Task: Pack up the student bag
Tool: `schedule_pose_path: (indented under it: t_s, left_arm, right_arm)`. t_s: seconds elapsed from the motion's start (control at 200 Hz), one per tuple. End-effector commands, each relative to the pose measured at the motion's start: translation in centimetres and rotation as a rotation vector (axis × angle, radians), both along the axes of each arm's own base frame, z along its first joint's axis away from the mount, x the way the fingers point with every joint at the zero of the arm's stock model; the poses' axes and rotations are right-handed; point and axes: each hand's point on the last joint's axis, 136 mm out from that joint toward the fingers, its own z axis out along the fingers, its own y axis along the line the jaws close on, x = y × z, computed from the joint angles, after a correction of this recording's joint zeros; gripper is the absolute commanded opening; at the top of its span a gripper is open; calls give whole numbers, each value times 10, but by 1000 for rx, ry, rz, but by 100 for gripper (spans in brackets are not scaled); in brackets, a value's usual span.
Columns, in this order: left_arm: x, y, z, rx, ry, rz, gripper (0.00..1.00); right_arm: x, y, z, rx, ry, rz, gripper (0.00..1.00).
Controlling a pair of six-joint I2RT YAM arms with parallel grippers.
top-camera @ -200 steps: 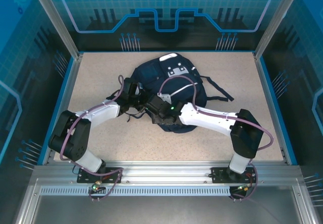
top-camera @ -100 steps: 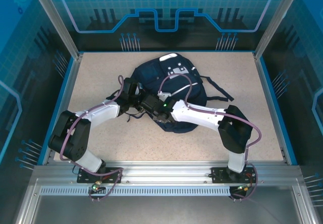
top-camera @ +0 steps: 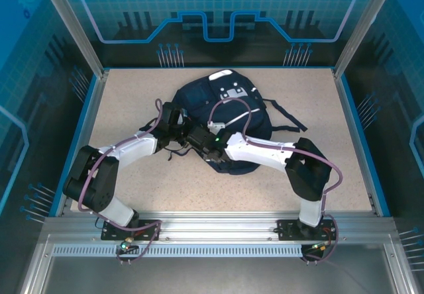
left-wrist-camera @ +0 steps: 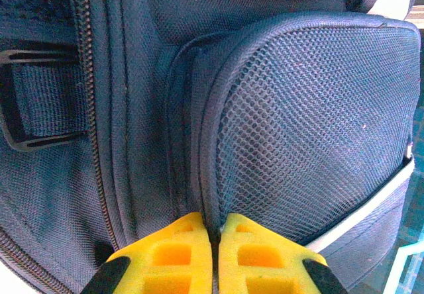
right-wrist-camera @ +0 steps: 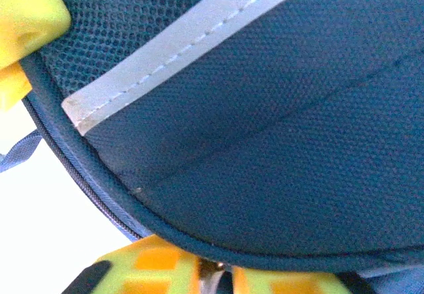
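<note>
1. The large soft navy-blue fabric backpack (top-camera: 228, 102) is lying just 12 o'clock of the tabletop's (top-camera: 132, 188) centre.
2. The left gripper (left-wrist-camera: 215, 226) is staying clenched on the mesh pocket (left-wrist-camera: 311, 128) seam.
3. The right gripper (right-wrist-camera: 215, 271) has been sinking and narrowing. It is now closing on the backpack's piped rim (right-wrist-camera: 79, 168), probably readying an opening pull.

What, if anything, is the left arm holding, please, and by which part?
The left fingers pinch the student bag by the piped front edge of its mesh pocket.
</note>
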Motion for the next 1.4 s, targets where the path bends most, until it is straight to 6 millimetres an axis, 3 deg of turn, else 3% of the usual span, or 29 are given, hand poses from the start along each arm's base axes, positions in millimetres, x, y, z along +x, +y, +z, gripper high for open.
schedule_pose_path:
  t_s: [0.0, 0.1, 0.45, 0.645, 0.73, 0.8, 0.88, 1.066, 1.261, 1.396]
  left_arm:
    - [1, 1, 20, -14, -60, -11, 0]
    - [1, 7, 14, 23, -55, 9, 0]
    - [-3, 17, -8, 90, -31, -2, 0]
    - [1, 28, -3, 101, -45, 21, 0]
    - [2, 34, 3, 107, -51, 28, 1]
    - [1, 47, 6, 127, -52, 52, 25]
    - [-3, 69, 6, 164, -42, 97, 45]
    - [-26, 112, 12, 184, -18, 210, 69]
    - [-48, 114, 17, 81, 6, 273, 73]
    - [-44, 101, 26, -83, -21, 301, 61]
  right_arm:
    - [8, -17, 3, -71, -29, 8, 8]
    - [5, -29, 11, -105, -40, 15, 0]
    - [10, -79, 28, -239, -145, 280, 0]
    - [25, -108, 35, -220, -117, 246, 0]
    - [24, -88, 40, -139, -117, 312, 0]
    - [20, -57, 47, -48, -126, 409, 0]
    - [19, -22, 58, 32, -138, 504, 0]
    - [23, 48, 75, 149, -144, 645, 0]
    - [26, 98, 74, 215, -119, 708, 0]
    - [25, 111, 70, 247, -98, 710, 0]
